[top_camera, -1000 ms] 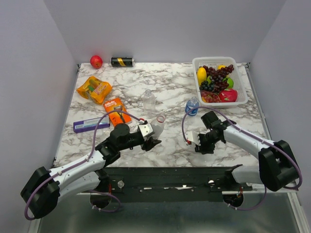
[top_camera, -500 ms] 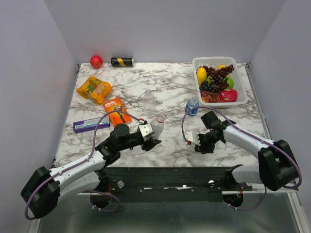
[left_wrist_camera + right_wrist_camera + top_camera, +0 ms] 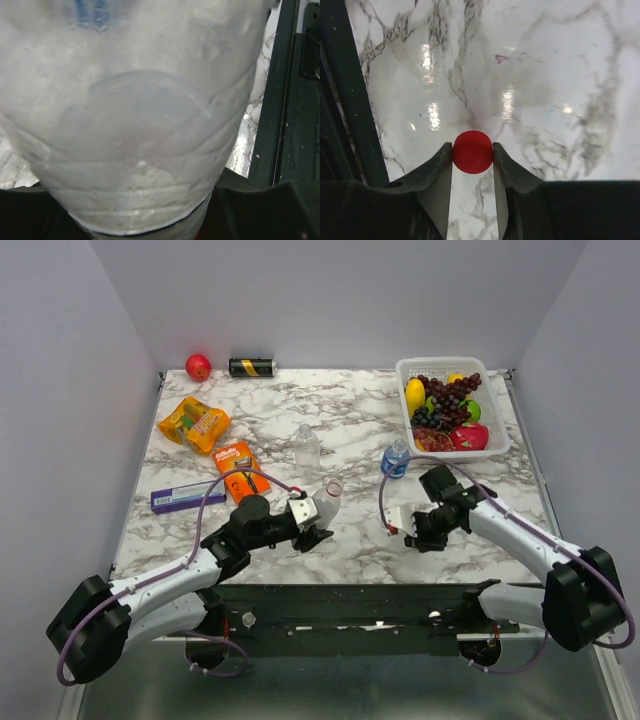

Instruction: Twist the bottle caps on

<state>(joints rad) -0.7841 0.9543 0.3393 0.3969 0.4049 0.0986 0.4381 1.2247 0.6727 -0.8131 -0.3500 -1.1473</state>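
Note:
My left gripper [image 3: 312, 517] is shut on a clear bottle [image 3: 324, 504] with a red neck ring, held tilted with its open mouth up and to the right. The bottle's body fills the left wrist view [image 3: 135, 115]. My right gripper [image 3: 408, 528] is shut on the red cap [image 3: 473, 151], pinched between both fingertips just above the marble table [image 3: 545, 75]. A plain clear bottle [image 3: 307, 445] stands mid-table. A blue-labelled bottle [image 3: 396, 460] stands beside my right arm.
A white basket [image 3: 405, 375] of fruit stands at the back right. Orange packs [image 3: 194, 423] [image 3: 238, 466] and a purple box [image 3: 186, 497] lie at the left. A red ball [image 3: 198, 366] and a black-and-gold can [image 3: 251, 367] sit at the back edge.
My right gripper has risen slightly with the red cap. My left gripper and its bottle have barely moved.

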